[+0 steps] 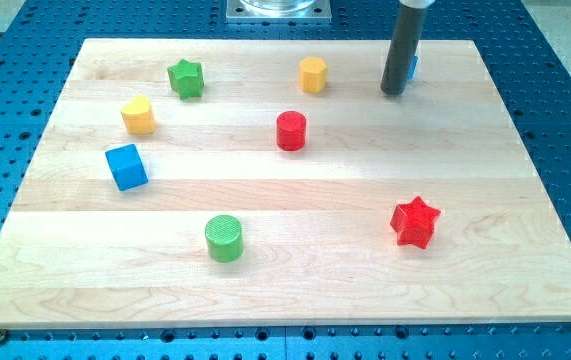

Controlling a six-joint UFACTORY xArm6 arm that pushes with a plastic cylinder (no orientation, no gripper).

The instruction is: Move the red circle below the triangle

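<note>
The red circle (291,131), a short red cylinder, stands a little above the board's middle. A blue block (412,68) sits near the view's top right, almost wholly hidden behind my rod, so its shape cannot be made out. My tip (393,93) rests on the board right next to that blue block, on its left side. The tip is about a hundred pixels to the right of the red circle and slightly above it, apart from it.
A green star (186,78) and a yellow hexagon (312,74) lie near the top. A yellow heart (138,116) and a blue cube (126,167) lie at the left. A green cylinder (224,238) and a red star (414,222) lie lower down. The wooden board (525,250) sits on a blue perforated table.
</note>
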